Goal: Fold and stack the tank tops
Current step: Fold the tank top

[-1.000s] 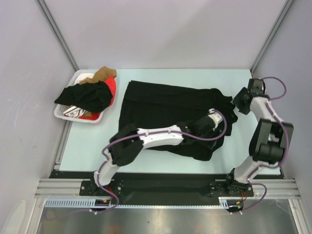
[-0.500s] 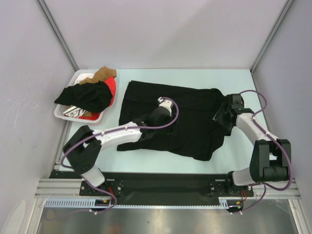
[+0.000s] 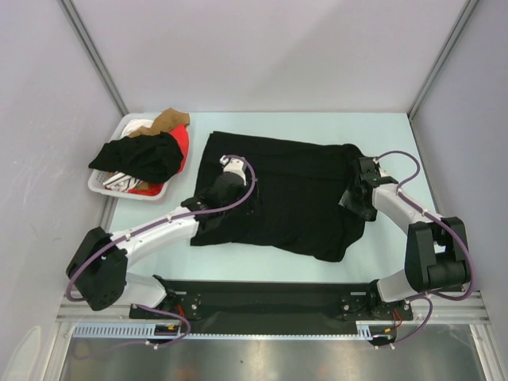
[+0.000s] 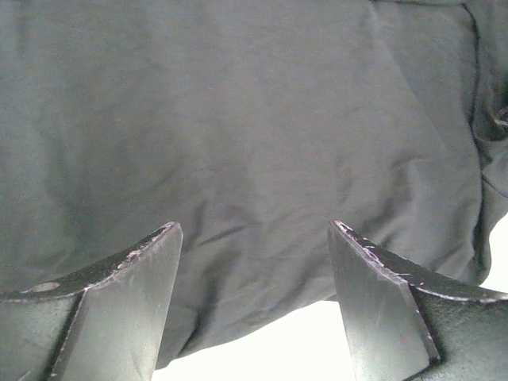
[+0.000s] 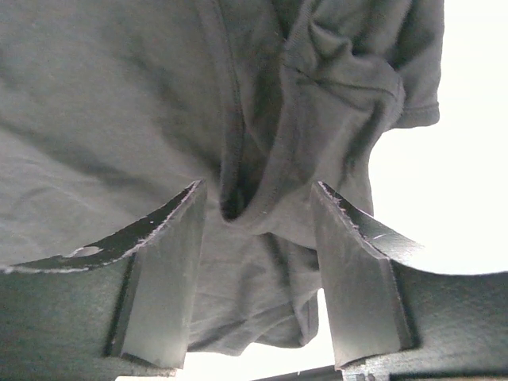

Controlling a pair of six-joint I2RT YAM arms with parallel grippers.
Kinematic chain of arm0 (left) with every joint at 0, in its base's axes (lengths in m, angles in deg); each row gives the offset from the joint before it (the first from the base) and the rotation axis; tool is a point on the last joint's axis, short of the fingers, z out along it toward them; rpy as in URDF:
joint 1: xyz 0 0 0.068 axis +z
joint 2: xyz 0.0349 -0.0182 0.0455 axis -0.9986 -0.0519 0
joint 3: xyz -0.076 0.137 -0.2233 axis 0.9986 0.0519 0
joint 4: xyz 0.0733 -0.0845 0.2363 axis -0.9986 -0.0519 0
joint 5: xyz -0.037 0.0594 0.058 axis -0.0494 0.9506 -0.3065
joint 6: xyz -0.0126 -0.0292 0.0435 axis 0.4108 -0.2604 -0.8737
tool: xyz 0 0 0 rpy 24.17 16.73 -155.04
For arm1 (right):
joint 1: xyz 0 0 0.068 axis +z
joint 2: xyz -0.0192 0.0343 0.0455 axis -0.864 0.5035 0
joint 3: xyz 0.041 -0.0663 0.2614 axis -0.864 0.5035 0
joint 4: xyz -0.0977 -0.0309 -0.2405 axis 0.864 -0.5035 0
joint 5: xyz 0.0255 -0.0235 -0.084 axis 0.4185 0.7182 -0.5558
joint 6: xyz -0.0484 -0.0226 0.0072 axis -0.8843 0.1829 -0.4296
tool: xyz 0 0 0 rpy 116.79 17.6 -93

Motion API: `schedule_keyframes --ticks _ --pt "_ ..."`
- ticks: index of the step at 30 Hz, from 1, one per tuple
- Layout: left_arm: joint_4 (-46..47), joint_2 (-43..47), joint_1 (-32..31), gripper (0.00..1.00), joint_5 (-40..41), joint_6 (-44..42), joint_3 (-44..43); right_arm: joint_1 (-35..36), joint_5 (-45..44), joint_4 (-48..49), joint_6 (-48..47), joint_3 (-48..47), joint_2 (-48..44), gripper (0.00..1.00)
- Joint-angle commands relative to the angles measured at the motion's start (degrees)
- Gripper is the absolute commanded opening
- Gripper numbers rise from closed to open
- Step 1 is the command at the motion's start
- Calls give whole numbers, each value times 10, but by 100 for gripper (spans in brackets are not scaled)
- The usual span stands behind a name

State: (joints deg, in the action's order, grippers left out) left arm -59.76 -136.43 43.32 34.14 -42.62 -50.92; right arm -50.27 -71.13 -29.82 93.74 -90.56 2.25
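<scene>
A large black tank top (image 3: 294, 190) lies spread on the pale table, with its right end bunched. My left gripper (image 3: 226, 186) hovers over its left part, open and empty. In the left wrist view the gripper (image 4: 254, 226) has its jaws wide apart over smooth black cloth (image 4: 238, 119), with the cloth's edge and bare table just below. My right gripper (image 3: 357, 194) is at the top's crumpled right edge. In the right wrist view it (image 5: 258, 190) is open, with a fold of hemmed black cloth (image 5: 262, 214) between the jaws. The red tank top (image 3: 182, 143) lies in the basket under other cloth.
A white plastic basket (image 3: 103, 184) at the back left holds a black garment (image 3: 139, 157), the red top and a brown cloth (image 3: 168, 121). Metal frame posts stand at the back corners. A black rail runs along the table's near edge.
My left arm has swept back from the right part of the black top to its left part. My right arm has come down and in to the top's right edge.
</scene>
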Motion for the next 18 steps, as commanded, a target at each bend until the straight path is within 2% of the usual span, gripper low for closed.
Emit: schedule_keyframes --ticks 1,5,7,8,11,14,18 --pt "-8 39 22 79 13 0 16 7 -36 -13 13 7 -21 58" --pt "-16 59 39 80 8 -5 26 7 -38 -3 13 9 -4 55" --pt "-18 65 48 79 7 -6 32 7 -33 5 7 10 4 45" --pt "-21 73 50 80 7 -6 35 6 -32 6 6 10 7 26" --pt "-22 83 61 80 7 -7 50 4 -48 -5 19 16 -6 0" --pt "-20 92 71 80 1 -6 61 -12 -73 -18 38 39 -57 0" --pt "-21 95 80 80 -3 -4 67 -90 -70 -42 61 78 -139 0"
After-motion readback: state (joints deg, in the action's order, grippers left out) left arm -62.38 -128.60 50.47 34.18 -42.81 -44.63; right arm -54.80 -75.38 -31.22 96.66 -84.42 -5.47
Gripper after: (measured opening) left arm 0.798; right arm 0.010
